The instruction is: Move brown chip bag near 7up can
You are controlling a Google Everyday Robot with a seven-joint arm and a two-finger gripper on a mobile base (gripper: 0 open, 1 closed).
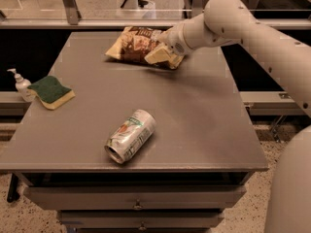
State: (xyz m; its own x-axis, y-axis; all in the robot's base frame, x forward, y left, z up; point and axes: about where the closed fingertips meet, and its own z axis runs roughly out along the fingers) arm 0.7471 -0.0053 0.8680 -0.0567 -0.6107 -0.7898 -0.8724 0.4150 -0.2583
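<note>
The brown chip bag (137, 44) lies at the far middle of the grey table (194, 110), dark brown with cream ends. My gripper (159, 56) is at the bag's right end, its cream fingers (156, 55) lying over the bag's near right edge. The 7up can (130, 135) lies on its side near the table's front, open end toward the front left, well apart from the bag.
A green-and-yellow sponge (51, 91) sits at the table's left edge with a small white pump bottle (21, 84) just beside it. My white arm (252, 33) reaches in from the right. Drawers (136, 198) sit under the front edge.
</note>
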